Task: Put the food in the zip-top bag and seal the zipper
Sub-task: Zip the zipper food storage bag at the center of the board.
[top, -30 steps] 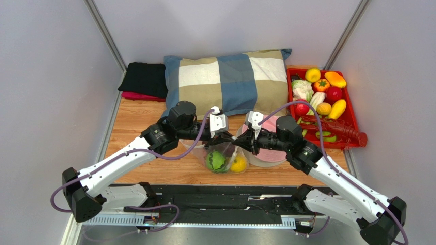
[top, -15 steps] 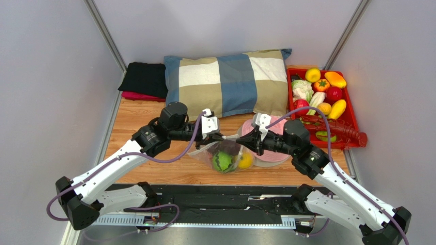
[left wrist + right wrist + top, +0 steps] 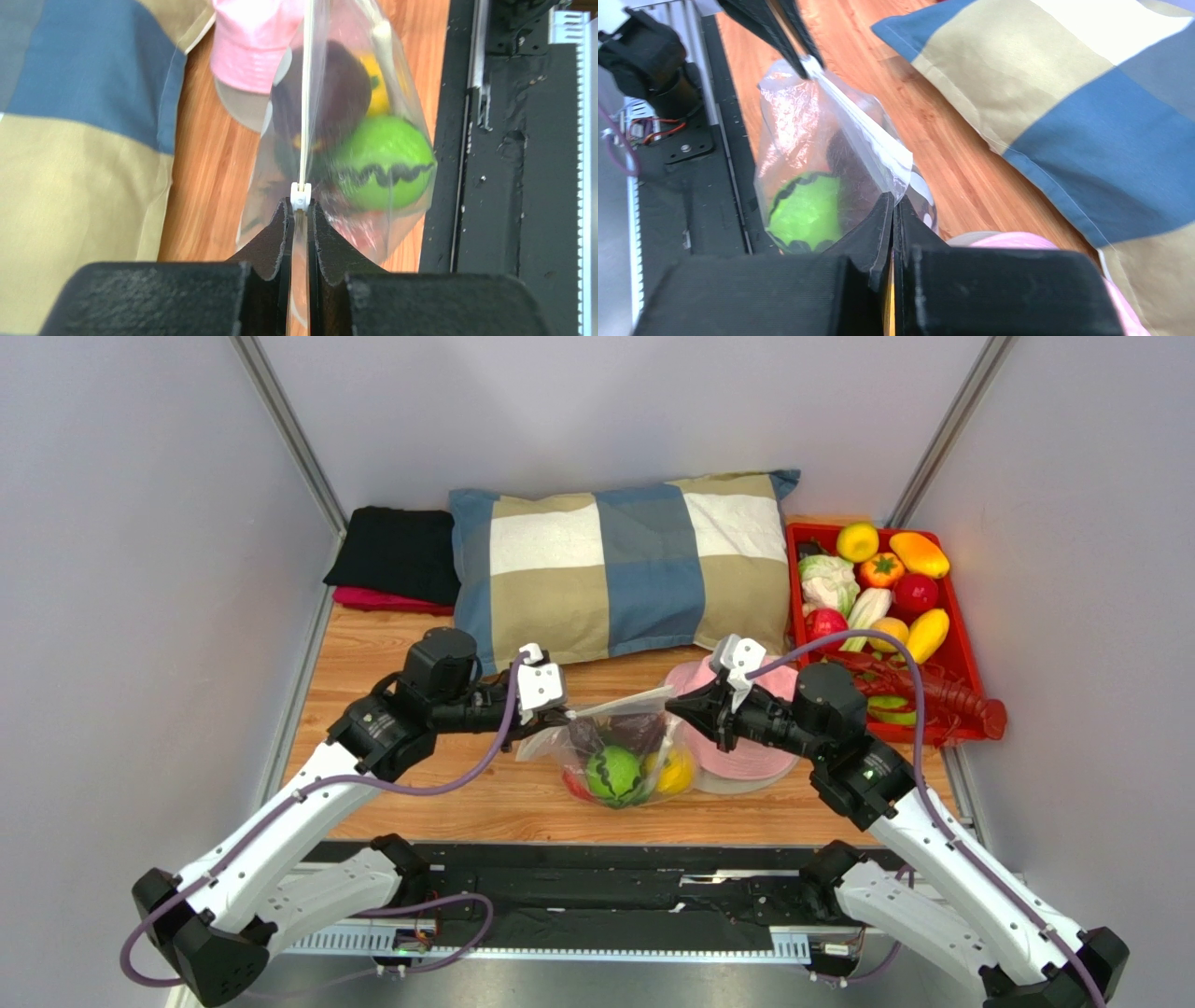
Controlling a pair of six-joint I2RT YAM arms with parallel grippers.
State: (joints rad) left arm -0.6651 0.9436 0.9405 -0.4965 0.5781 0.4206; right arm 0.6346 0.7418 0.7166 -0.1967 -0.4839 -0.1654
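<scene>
Spanning the gap between the two tools, the zipper [image 3: 619, 709] is drawn out as a straight, taut line. Its long axis runs left to right, roughly level, with its right end at the right fingertips and the left fingertips partway along. In the left wrist view it points directly away from the fingers.

The zip-top bag [image 3: 617, 756] hangs below this strip, mouth edge uppermost, body bulging downward. Whether its bottom touches the table cannot be told. Contents noted: a green ball [image 3: 612, 774] with a dark zigzag marking, a yellow piece [image 3: 675, 776] beside it, and a dark purple piece [image 3: 634, 735] above them.

The left gripper [image 3: 561, 711] has its jaws pinched together on the zipper's slider. The right gripper [image 3: 683, 707] is clamped on the right end, and the yellow piece lies on its side of the ball.

A pink hat [image 3: 744, 763] lies beneath the right gripper. A checked pillow [image 3: 617, 560] lies beyond both grippers on the wooden table [image 3: 407, 658].
</scene>
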